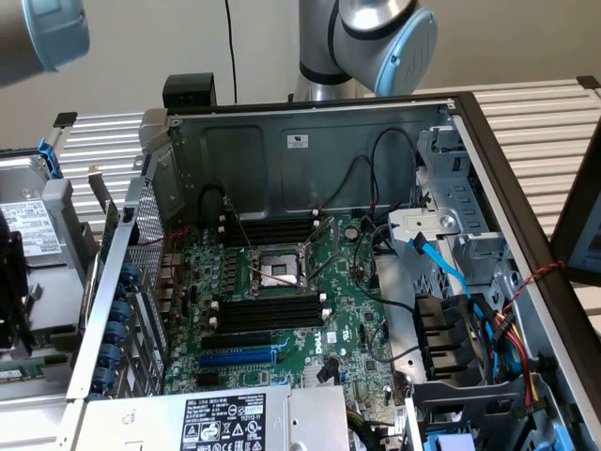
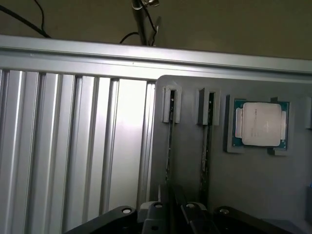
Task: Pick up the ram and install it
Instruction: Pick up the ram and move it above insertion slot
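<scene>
The ram [image 2: 168, 141] stands on edge in a grey tray [image 2: 253, 190], clipped at its far end. A second stick [image 2: 206, 141] lies parallel just beside it, and a CPU [image 2: 258, 124] sits beyond that. The gripper [image 2: 171, 207] is right over the ram's near end; whether it has closed on the board I cannot tell. The stick is likely light, stiff and thin, yet fragile: its chips and contacts should not be squeezed or scraped. A square hold across the flat faces near the upper edge seems best, since a tilted board would probably bind in the black slots [image 1: 268, 310].
</scene>
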Tool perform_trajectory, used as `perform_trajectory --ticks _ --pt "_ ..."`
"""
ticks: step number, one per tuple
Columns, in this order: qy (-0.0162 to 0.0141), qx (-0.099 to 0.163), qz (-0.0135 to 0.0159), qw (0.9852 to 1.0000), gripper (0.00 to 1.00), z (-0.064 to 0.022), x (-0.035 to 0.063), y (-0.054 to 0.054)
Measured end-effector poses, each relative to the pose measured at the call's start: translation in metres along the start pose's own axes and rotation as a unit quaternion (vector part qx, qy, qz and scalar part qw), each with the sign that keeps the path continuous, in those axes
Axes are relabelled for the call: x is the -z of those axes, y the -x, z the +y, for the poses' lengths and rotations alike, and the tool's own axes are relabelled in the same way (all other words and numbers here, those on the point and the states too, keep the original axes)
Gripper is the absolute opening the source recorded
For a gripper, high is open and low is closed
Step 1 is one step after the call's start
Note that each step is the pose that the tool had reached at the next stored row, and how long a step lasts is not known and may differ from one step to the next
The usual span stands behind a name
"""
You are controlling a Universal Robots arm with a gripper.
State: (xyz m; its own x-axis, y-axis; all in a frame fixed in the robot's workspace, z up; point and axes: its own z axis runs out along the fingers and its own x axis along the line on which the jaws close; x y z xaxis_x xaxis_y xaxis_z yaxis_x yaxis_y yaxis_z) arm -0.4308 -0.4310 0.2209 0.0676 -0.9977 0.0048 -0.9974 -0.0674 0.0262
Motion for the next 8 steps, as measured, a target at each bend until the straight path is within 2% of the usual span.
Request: perform_trajectory --ticks 8 --pt "-0.0002 0.0 -0.0004 1.0 0.18 -0.0003 -0.0098 0.0001"
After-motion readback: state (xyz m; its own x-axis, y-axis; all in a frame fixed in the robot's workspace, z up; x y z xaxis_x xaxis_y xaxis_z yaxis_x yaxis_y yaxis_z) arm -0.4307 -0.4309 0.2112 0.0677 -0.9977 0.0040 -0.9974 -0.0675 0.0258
